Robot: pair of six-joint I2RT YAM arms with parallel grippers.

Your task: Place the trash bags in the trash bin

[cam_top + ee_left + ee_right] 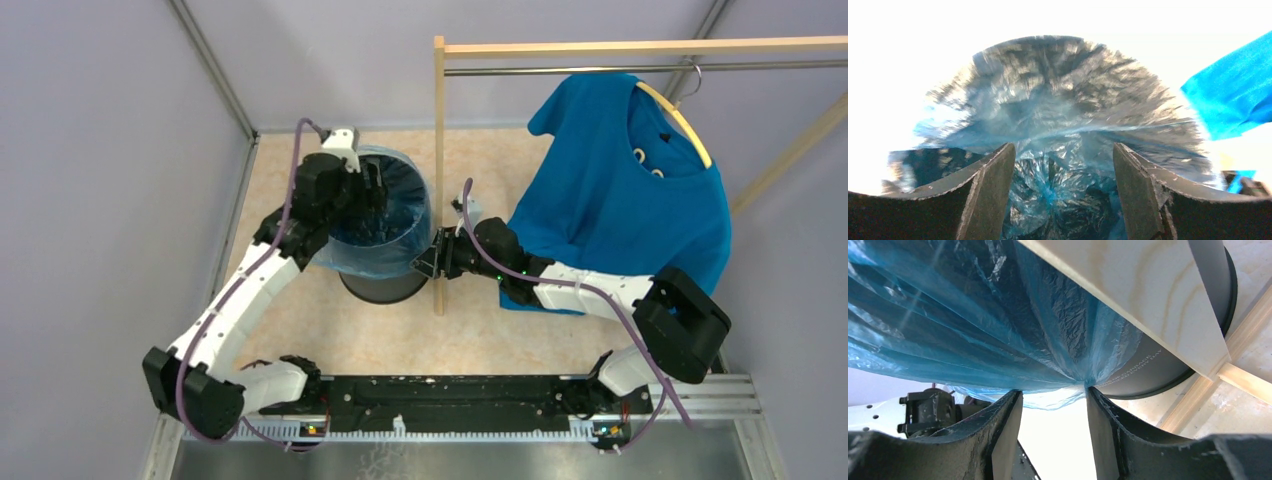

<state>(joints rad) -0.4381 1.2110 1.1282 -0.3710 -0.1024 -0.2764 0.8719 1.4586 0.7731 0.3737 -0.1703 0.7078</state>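
Observation:
The black trash bin point(383, 286) stands on the floor left of centre. The translucent light-blue trash bag point(395, 255) lines it, its hem folded down over the rim. My left gripper point(368, 195) is open inside the bin's mouth. In the left wrist view it point(1063, 148) points down at the crinkled bag point(1058, 100) lining the inside. My right gripper point(430, 258) is half shut at the bag's hem on the bin's right side. In the right wrist view its tips point(1053, 392) touch the bunched hem point(998, 330), beside the bin's wall point(1158, 365).
A wooden rack post point(438, 170) stands right against the bin and shows in the right wrist view point(1148, 290). An opaque blue T-shirt point(630, 190) hangs on the rack at the right. Grey walls close in the left and back.

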